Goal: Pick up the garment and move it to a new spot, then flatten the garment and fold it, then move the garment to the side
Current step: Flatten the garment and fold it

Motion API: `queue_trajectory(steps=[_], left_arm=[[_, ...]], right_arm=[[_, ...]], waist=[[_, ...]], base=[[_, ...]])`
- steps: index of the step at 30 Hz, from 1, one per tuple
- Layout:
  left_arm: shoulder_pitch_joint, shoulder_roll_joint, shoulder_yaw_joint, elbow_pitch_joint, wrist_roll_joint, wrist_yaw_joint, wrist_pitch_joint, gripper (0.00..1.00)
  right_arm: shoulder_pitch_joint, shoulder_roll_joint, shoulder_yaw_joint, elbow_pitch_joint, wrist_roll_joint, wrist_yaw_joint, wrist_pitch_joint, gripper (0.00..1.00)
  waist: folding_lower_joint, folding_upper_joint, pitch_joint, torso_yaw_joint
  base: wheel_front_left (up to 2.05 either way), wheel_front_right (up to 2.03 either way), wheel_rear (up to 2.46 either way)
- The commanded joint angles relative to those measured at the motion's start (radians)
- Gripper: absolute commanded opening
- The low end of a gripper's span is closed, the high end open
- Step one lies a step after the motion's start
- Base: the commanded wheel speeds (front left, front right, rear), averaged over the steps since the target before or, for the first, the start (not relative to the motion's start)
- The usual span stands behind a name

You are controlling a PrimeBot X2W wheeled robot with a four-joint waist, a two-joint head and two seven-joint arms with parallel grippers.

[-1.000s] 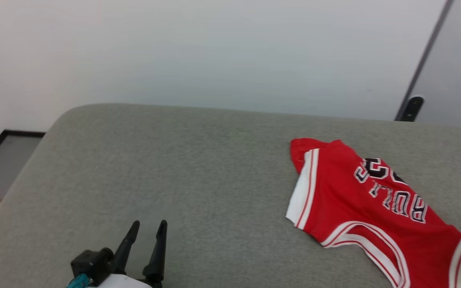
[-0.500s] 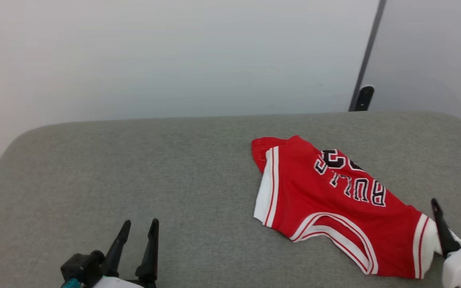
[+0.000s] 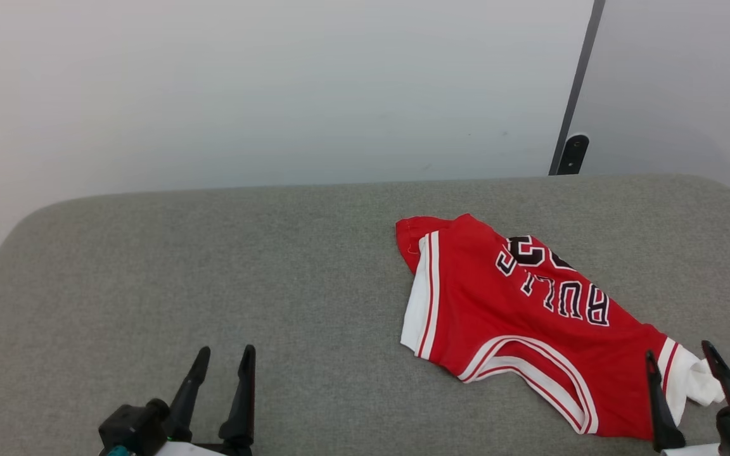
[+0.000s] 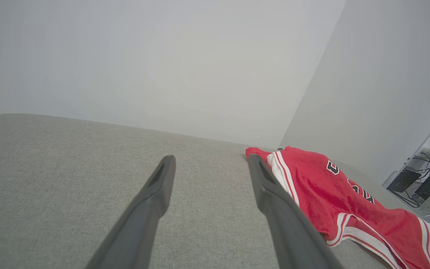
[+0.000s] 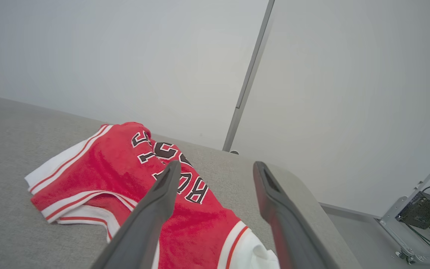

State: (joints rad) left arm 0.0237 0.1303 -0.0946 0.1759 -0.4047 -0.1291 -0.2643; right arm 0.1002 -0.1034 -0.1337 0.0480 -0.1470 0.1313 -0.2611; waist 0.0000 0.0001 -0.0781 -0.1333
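The garment (image 3: 517, 310) lies rumpled right of centre on the grey tabletop (image 3: 213, 253). Our left hand (image 3: 226, 349) sits spread at lower left. Our right hand (image 3: 678, 350), also spread, flanks its white sleeve (image 3: 694, 378) at lower right.

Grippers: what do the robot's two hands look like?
The left gripper and right gripper each have two long, black, tapering fingers on a black base, ahead of a white wrist casing. A teal bit shows beside the left base.
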Motion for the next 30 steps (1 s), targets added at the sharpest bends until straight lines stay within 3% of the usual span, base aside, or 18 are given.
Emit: queue_trajectory(steps=[1,10,15,23,30], left_arm=[[0.008,-0.003,0.001,-0.004,0.008,-0.002,0.000,1.00],[-0.043,0.022,-0.038,0.020,0.013,-0.002,0.000,1.00],[-0.125,0.061,-0.110,0.055,-0.002,-0.002,0.003,1.00],[-0.286,0.163,-0.240,0.075,-0.084,-0.002,0.073,1.00],[-0.354,0.220,-0.316,0.090,-0.164,-0.002,0.136,1.00]], right_arm=[[0.010,0.013,0.005,-0.018,-0.006,-0.001,-0.005,1.00],[0.012,0.037,0.022,-0.064,-0.023,-0.001,-0.004,1.00],[0.011,0.043,0.033,-0.074,-0.023,-0.001,-0.003,1.00],[-0.010,0.049,0.057,-0.073,-0.034,-0.001,-0.004,1.00],[-0.010,0.053,0.051,-0.074,-0.023,-0.001,-0.004,1.00]], waist=[[0.0000,-0.0001,0.003,0.004],[0.0000,-0.0001,0.017,-0.008],[0.0000,-0.0001,0.031,-0.048],[0.0000,-0.0001,0.061,-0.176],[0.0000,-0.0001,0.089,-0.293]], base=[[0.00,0.00,0.00],[0.00,0.00,0.00],[0.00,0.00,0.00],[0.00,0.00,0.00],[0.00,0.00,0.00]])
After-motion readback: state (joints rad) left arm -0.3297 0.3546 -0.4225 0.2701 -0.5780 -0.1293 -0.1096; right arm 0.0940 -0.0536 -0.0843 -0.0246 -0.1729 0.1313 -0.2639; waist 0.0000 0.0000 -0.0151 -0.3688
